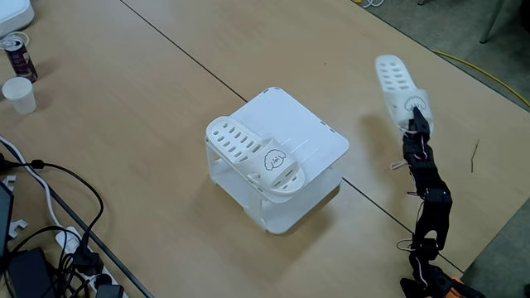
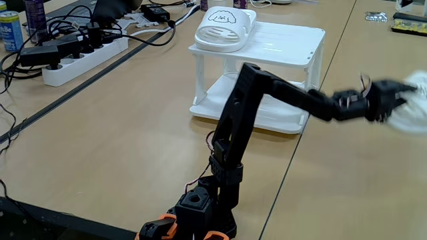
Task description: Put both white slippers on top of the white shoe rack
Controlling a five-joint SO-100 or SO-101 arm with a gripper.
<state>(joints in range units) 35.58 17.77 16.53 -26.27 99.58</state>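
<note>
Fixed views show one slipper [image 1: 252, 157] atop the rack [image 1: 319, 132], jaws [image 1: 414, 112] grasping the other slipper [image 1: 396, 79].

Light wooden tabletop [image 1: 149, 108], boxy white plastic shoe rack [image 1: 327, 141] mid-table, white paper cup [image 1: 20, 94] and drink can [image 1: 17, 55] near its far left edge in a fixed view, white power strip [image 2: 80, 60]

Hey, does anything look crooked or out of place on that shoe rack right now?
One white slipper lies along one side of the white shoe rack, its toe end jutting past the rack's edge. The other slipper is off the rack, at the gripper. Nothing looks spilled or damaged.
</note>
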